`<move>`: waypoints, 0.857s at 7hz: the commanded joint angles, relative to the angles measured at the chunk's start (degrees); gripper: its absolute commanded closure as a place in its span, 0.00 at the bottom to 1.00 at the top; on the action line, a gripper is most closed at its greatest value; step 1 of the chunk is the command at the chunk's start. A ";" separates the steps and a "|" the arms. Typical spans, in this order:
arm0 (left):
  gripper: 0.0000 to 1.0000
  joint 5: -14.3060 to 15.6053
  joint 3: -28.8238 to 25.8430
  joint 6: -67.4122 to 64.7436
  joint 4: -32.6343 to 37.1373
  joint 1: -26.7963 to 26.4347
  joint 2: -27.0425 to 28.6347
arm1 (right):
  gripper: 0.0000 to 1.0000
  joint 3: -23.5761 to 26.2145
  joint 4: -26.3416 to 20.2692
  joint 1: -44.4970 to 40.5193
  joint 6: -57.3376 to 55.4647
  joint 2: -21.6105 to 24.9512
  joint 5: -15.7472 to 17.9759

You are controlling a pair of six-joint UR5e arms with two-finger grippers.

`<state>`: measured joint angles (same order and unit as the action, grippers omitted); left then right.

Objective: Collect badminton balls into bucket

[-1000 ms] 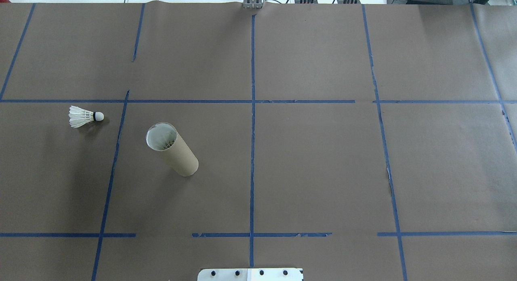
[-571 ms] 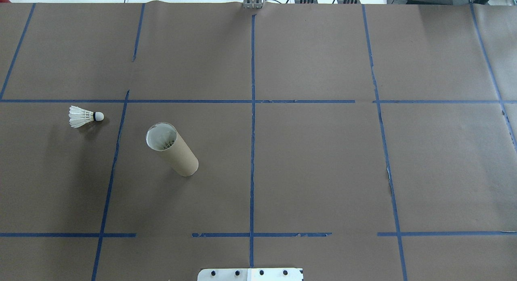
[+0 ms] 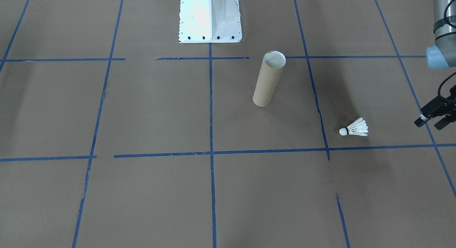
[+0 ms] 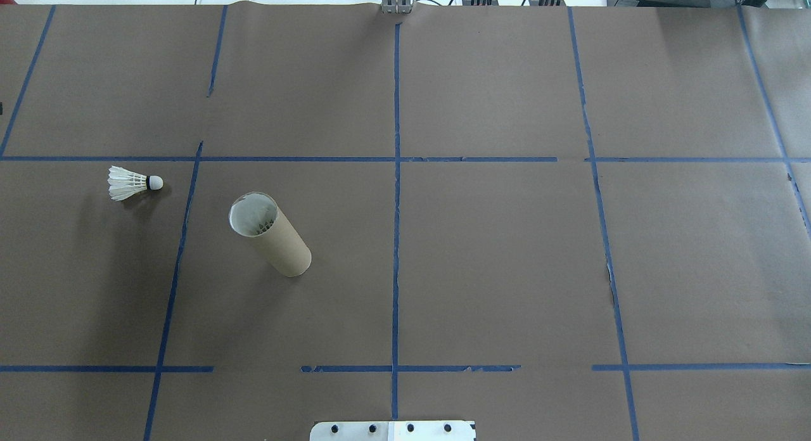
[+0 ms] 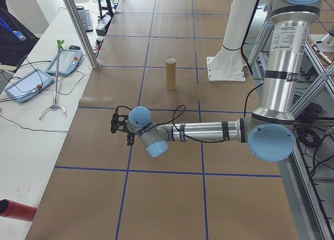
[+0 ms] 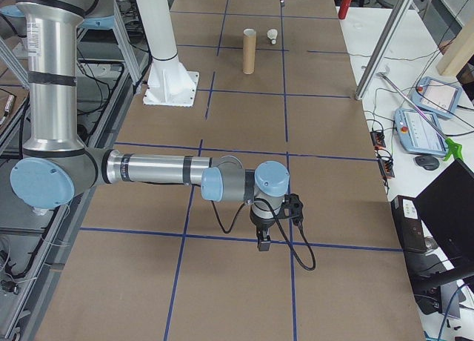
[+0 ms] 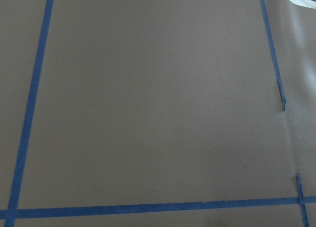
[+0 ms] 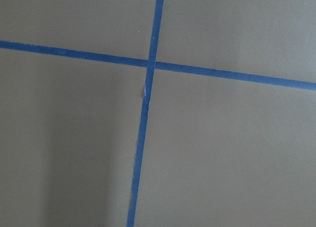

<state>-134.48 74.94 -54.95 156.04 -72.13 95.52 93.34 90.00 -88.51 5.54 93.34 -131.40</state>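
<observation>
One shuttlecock [image 4: 134, 183] lying near upright bucket [image 4: 271, 236]; no legible writing.

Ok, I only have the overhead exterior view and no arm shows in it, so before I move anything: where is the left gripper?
Observer: In the front-facing view the left gripper hangs off the feather end of the shuttlecock, clear of it.
Operator: And the right arm?
Observer: The right side view shows the right gripper pointing down at the table, far from the tube.
</observation>
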 commanded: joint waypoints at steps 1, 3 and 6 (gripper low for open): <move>0.00 6.65 -3.22 -11.44 11.53 6.35 0.54 | 0.00 0.00 0.00 0.00 0.00 0.00 0.00; 0.00 16.91 -6.27 -24.17 19.53 17.74 4.64 | 0.00 0.00 0.00 0.00 0.00 0.00 0.00; 0.00 16.28 -6.21 -25.64 19.74 19.66 3.11 | 0.00 0.00 0.00 0.00 0.00 0.00 0.00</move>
<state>-117.78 68.53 -80.05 175.56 -52.98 99.76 93.34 90.00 -88.50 5.54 93.34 -131.40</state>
